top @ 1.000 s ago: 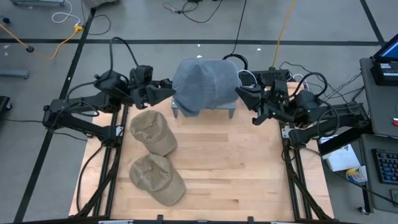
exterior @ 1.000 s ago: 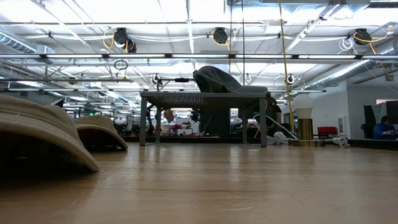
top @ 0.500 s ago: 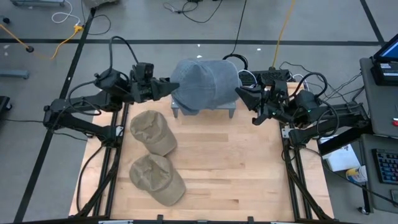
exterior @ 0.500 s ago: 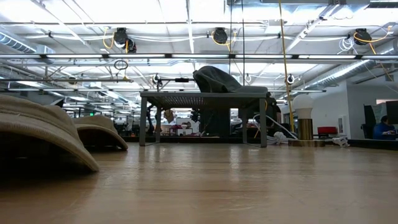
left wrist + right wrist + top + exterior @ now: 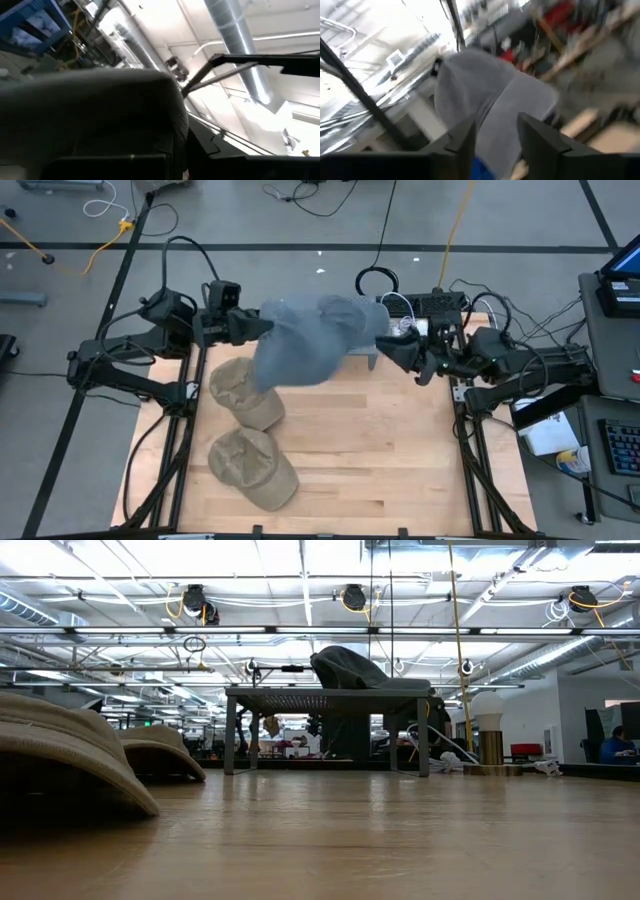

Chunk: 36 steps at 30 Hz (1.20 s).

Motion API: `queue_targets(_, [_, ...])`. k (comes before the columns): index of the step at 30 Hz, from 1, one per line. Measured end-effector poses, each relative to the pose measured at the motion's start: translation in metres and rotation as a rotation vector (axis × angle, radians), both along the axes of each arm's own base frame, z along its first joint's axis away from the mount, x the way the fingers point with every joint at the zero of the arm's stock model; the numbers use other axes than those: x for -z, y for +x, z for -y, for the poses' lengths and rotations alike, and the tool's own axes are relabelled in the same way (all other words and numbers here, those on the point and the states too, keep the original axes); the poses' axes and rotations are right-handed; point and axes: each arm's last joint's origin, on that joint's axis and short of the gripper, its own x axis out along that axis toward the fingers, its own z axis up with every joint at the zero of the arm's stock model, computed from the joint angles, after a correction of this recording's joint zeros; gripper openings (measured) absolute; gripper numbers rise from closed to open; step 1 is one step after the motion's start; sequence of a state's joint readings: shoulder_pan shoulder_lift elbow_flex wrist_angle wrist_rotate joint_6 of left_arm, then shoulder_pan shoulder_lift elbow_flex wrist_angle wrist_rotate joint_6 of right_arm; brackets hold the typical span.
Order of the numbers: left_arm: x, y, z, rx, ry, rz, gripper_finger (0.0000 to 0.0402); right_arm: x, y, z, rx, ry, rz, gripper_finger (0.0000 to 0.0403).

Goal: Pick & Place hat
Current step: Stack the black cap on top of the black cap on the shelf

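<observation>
Left gripper (image 5: 262,326) clenched on the grey hat (image 5: 310,340), moving it high above the stand toward the tan hats (image 5: 245,392); right gripper (image 5: 392,352) hangs released beside it.

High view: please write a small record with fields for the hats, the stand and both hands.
grey hat: blurred, over the table's far side, hiding most of the stand
tan hats: two, one near the grey hat, one at the near edge, both on the table's left half
left hand: at the grey hat's left edge; grip not visible
right hand: open, just right of the grey hat
</observation>
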<state>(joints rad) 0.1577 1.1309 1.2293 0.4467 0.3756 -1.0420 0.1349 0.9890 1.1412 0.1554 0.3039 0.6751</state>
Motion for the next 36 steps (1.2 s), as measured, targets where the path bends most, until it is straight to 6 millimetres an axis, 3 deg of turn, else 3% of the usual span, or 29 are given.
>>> queue_targets(6, [-0.003, -0.007, 0.002, 0.075, 0.011, 0.002, 0.0019, 0.018, -0.007, -0.002, -0.133, 0.393, -0.163, 0.0224])
queue_targets(12, [-0.006, -0.008, 0.002, 0.060, 0.033, 0.041, 0.0019, 0.039, 0.002, -0.004, -0.208, 0.596, -0.150, 0.0247])
queue_targets(19, [-0.009, -0.008, 0.000, -0.024, 0.061, 0.120, 0.0019, 0.071, 0.021, -0.004, -0.247, 0.676, 0.134, 0.0243])
queue_targets(23, [-0.008, -0.004, -0.001, -0.051, 0.068, 0.125, 0.0019, 0.090, 0.029, -0.003, -0.214, 0.662, 0.207, 0.0234])
queue_targets(36, [0.006, 0.041, -0.010, -0.058, 0.072, 0.169, 0.0019, 0.100, 0.045, 0.014, -0.201, 0.563, 0.243, 0.0221])
